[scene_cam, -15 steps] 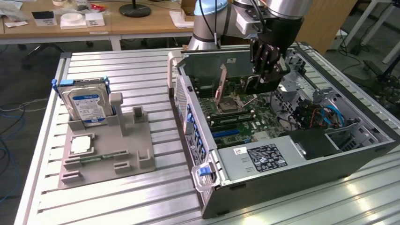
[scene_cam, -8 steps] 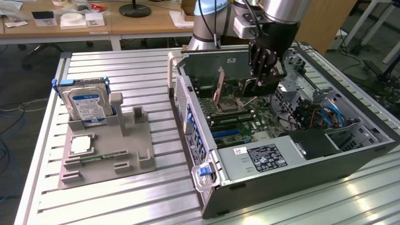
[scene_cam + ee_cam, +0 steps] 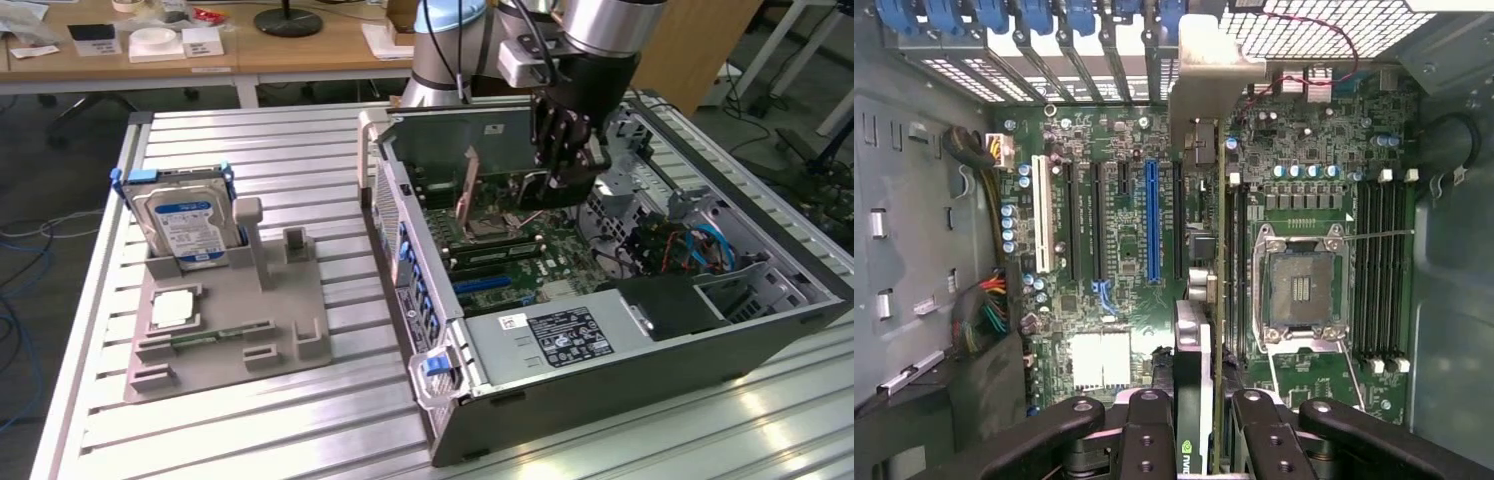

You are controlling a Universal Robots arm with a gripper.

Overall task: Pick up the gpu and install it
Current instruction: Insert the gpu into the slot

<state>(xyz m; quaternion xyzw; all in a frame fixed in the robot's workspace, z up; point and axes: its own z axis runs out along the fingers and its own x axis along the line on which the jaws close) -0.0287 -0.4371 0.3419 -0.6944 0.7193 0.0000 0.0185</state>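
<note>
Open computer case point(image 3: 747, 330) on table point(image 3: 267, 440): you see motherboard point(image 3: 1124, 250) inside, blue expansion slot point(image 3: 1151, 220), empty CPU socket point(image 3: 1299, 290), power supply point(image 3: 567, 335), blue cables point(image 3: 701, 245). Grey holder tray point(image 3: 287, 375) well off from jaws carries hard drive point(image 3: 187, 225) upright and square processor chip point(image 3: 176, 308). Jaws point(image 3: 1206, 425) clenched on gpu point(image 3: 1194, 390), inside case above motherboard. Gpu on edge between jaws, long axis running out from jaws toward pale metal bracket point(image 3: 1214, 60) at far end by rear slot covers. Card thin, dark, green-marked label near grip.
</note>
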